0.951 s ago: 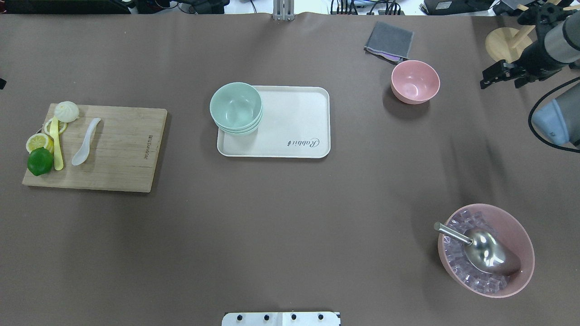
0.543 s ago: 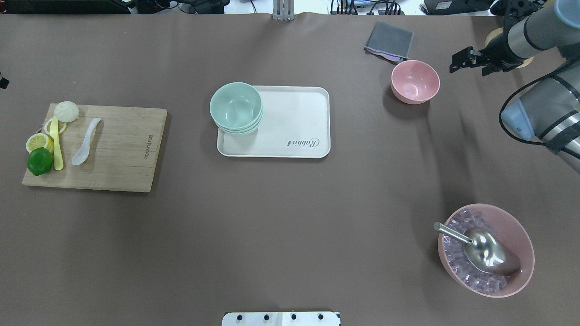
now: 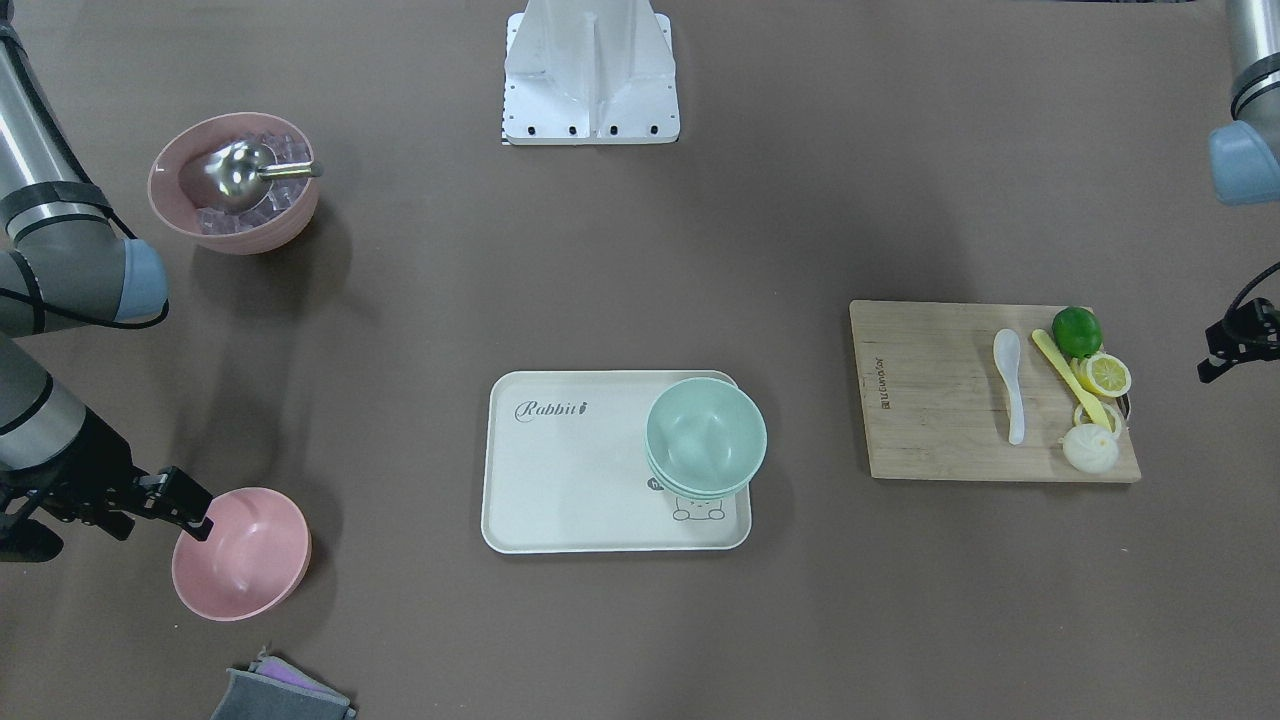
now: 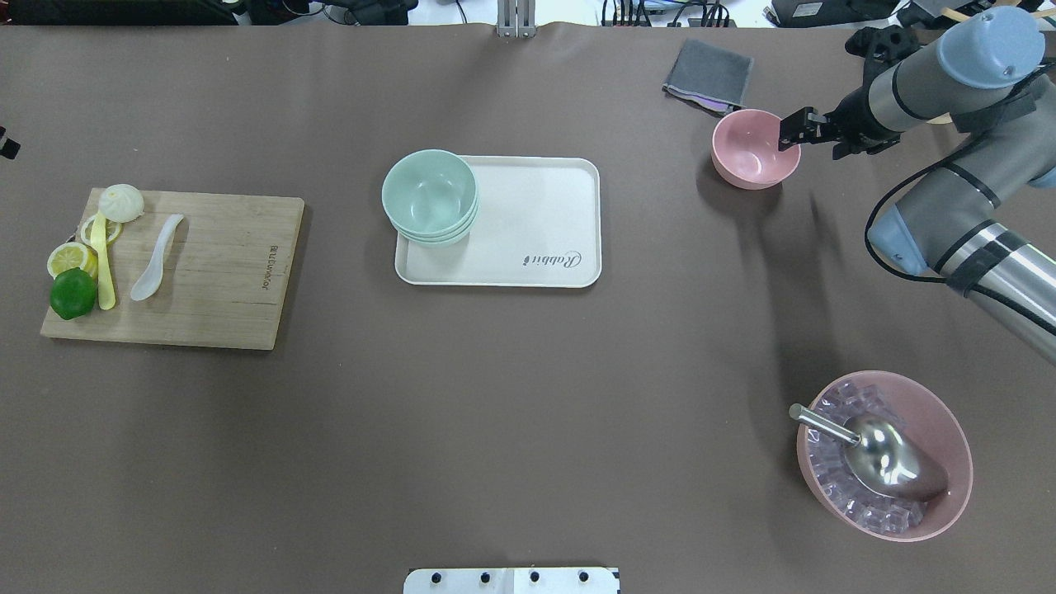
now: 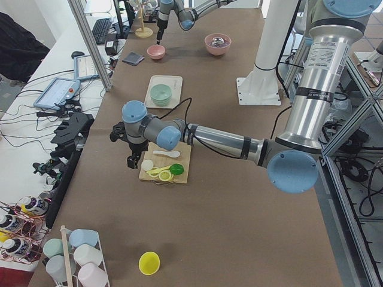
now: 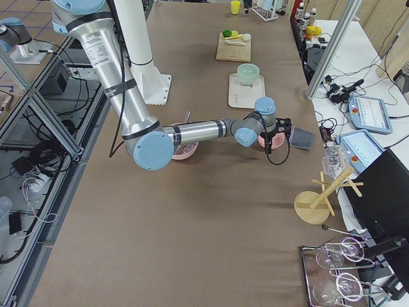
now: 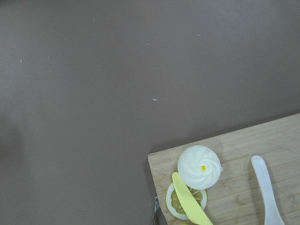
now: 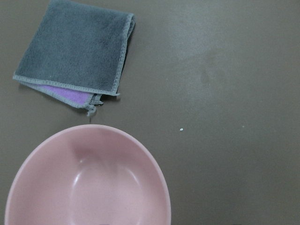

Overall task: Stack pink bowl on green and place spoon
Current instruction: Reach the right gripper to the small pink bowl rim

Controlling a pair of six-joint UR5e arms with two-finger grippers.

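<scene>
At the far left, the left gripper (image 3: 1215,360) hangs above bare table just beyond the outer end of the bamboo cutting board (image 4: 231,272). It is not over the board, and I cannot tell whether its fingers are spread or closed. On the board lie a lime (image 4: 73,294), lemon slices (image 4: 70,258), a steamed bun (image 4: 121,203) and a long yellow utensil (image 4: 104,264). The white spoon (image 4: 155,260) lies just beside the yellow utensil, bowl end toward the robot, untouched. Toward the middle, the cream tray (image 4: 536,223) carries the nested mint-green bowls (image 4: 430,196) on its left far corner, upright, with nothing set on them. Further right, a folded grey cloth (image 4: 709,74) lies near the far edge. Just on the robot's side of it stands the pink bowl (image 4: 755,150), upright and empty on the table, well apart from the tray. The right gripper (image 4: 790,132) is at that bowl's right-hand rim. Its fingers look parted and hold nothing, and whether they touch the rim cannot be settled from these views. Near the right front sits a larger pink bowl of ice cubes (image 4: 957,462) with a steel scoop (image 4: 887,462) in it, not part of the job. Assessment: no step is complete. The grasp on the pink bowl appears about to be made. Lifting it, carrying it to the green stack, seating it there and placing the spoon all remain.
</scene>
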